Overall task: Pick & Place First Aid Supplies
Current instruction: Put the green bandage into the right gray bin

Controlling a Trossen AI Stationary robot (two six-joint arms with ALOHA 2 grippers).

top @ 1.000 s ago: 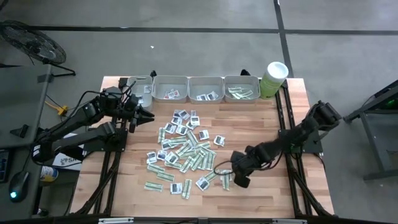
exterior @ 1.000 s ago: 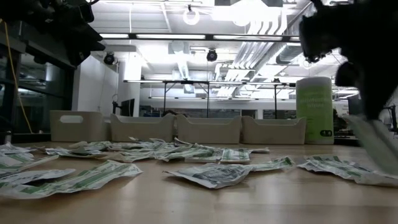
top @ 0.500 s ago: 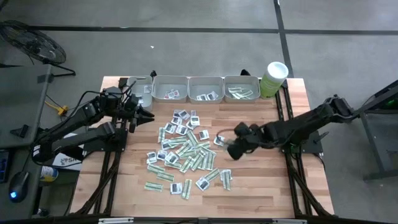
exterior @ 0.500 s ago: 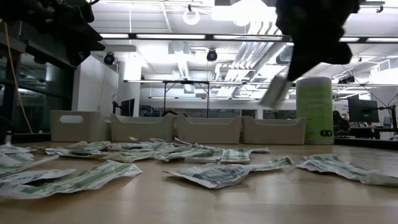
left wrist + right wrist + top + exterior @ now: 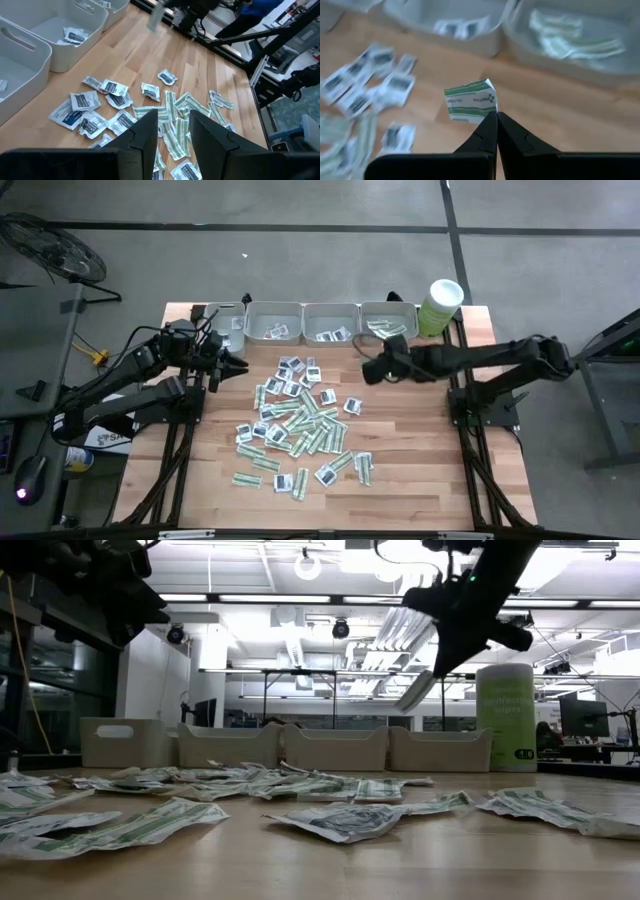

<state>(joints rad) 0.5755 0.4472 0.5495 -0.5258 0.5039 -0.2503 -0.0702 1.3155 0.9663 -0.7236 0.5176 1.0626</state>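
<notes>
High view, centre frame: pale wood-plank counter (image 5: 420, 470) on grey concrete floor (image 5: 300, 260), sachets (image 5: 300, 420) scattered mid-frame. Upper centre: four grey trays (image 5: 330, 323), green tub (image 5: 440, 307) to their right. Right tool (image 5: 372, 370) pinched shut on a green-white strip (image 5: 470, 101) just below the rightmost tray; print unreadable. Left tool (image 5: 240, 365) at left, fingers parted narrowly, empty. Low view: ceiling lights (image 5: 310, 562), ducting.

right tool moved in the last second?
Yes. In the high view the right tool, shut on a green-white strip, went from beside the scattered sachets to just short of the rightmost tray.
</notes>
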